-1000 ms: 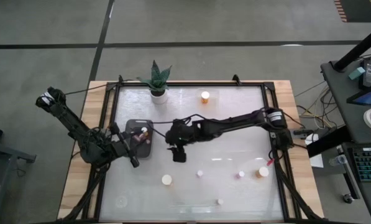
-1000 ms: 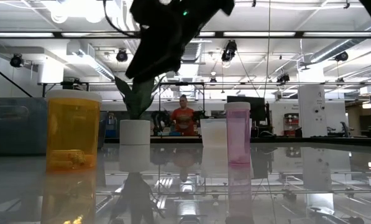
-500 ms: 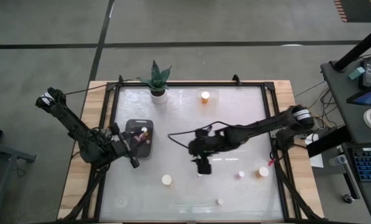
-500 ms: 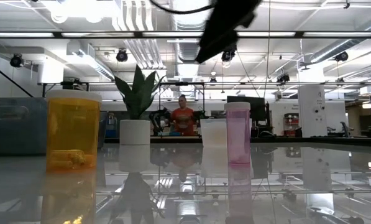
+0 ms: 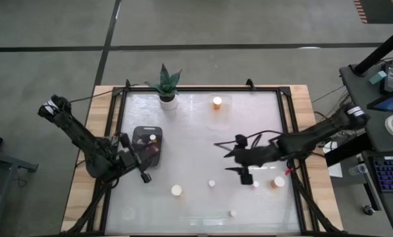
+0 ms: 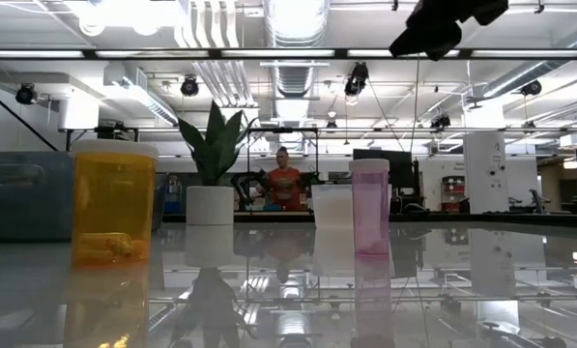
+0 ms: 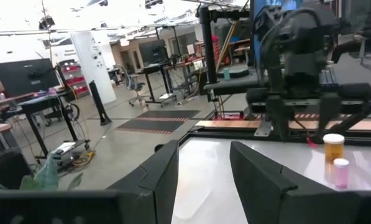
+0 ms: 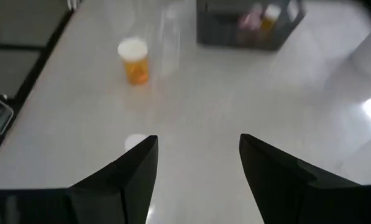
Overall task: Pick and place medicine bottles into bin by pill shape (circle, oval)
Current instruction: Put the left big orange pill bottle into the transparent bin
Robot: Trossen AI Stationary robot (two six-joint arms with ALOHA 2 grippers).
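My right gripper (image 5: pixel 237 163) hangs open and empty above the table's right middle; its own view (image 8: pixel 197 146) looks toward the dark bin (image 8: pixel 250 25). The dark bin (image 5: pixel 147 145) at the left holds some bottles. Orange bottles stand at the far middle (image 5: pixel 217 102), near left (image 5: pixel 176 190) and near right (image 5: pixel 278 182). Small bottles stand upright on the table in front of the right gripper (image 5: pixel 211 184), beside it (image 5: pixel 255 184) and by the near edge (image 5: pixel 233 213). My left gripper (image 5: pixel 142 168) waits open beside the bin.
A white pot with a green plant (image 5: pixel 167 100) stands at the far edge. A black frame (image 5: pixel 285 112) borders the glossy tabletop. In the low view an orange bottle (image 6: pixel 114 203) and a pink bottle (image 6: pixel 370 206) stand in front. A person (image 6: pixel 285 186) shows in the room behind.
My right gripper has gone from beside the dark bin toward the table's right edge and a little toward the near edge, staying open and empty. In the low view it has passed across the top from left to right.
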